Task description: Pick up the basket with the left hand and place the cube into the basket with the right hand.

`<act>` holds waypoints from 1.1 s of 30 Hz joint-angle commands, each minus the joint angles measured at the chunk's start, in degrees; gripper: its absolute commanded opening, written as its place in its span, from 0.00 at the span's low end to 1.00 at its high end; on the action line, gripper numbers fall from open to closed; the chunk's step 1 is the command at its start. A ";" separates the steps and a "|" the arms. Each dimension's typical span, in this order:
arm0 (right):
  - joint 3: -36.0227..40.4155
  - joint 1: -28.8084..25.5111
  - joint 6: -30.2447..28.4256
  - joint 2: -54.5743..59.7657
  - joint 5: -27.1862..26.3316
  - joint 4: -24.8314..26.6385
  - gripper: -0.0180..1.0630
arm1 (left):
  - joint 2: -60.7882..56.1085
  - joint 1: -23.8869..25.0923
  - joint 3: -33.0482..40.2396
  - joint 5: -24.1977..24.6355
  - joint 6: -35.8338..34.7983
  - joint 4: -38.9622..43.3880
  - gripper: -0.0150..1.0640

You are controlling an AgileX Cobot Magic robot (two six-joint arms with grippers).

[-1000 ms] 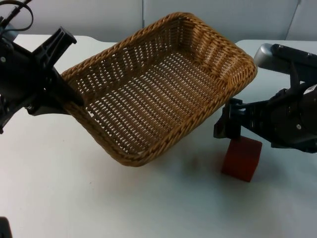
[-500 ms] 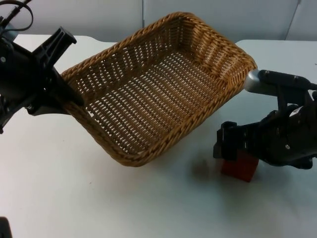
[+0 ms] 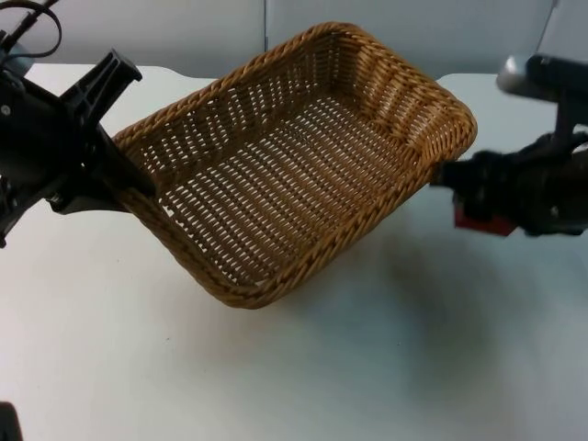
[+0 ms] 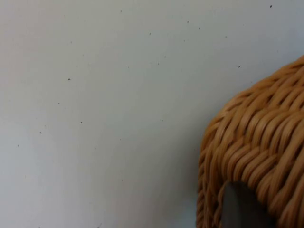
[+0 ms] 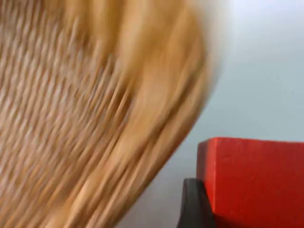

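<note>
A woven wicker basket [image 3: 303, 156] hangs tilted above the table, its left rim gripped by my left gripper [image 3: 124, 179], which is shut on it. The basket's rim [image 4: 256, 152] curves close past the left fingertip [image 4: 244, 206]. The red cube [image 3: 482, 222] is off the table, held in my right gripper [image 3: 478, 197], which is shut on it just right of the basket's right rim. In the right wrist view the red cube [image 5: 256, 178] sits against a black fingertip [image 5: 194, 204], with the blurred basket [image 5: 95, 118] beside it.
The white table [image 3: 303, 367] stretches below the basket, with a faint shadow at the right. A grey partition wall [image 3: 184, 28] closes the far side.
My right gripper closed on the red cube, lifted it off the table and carried it up toward the basket's right rim. The left arm and basket have stayed still.
</note>
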 commanded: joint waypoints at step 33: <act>-17.89 2.54 -2.61 0.25 39.04 -28.33 0.01 | -0.94 -0.11 0.03 0.81 -0.33 -1.12 0.01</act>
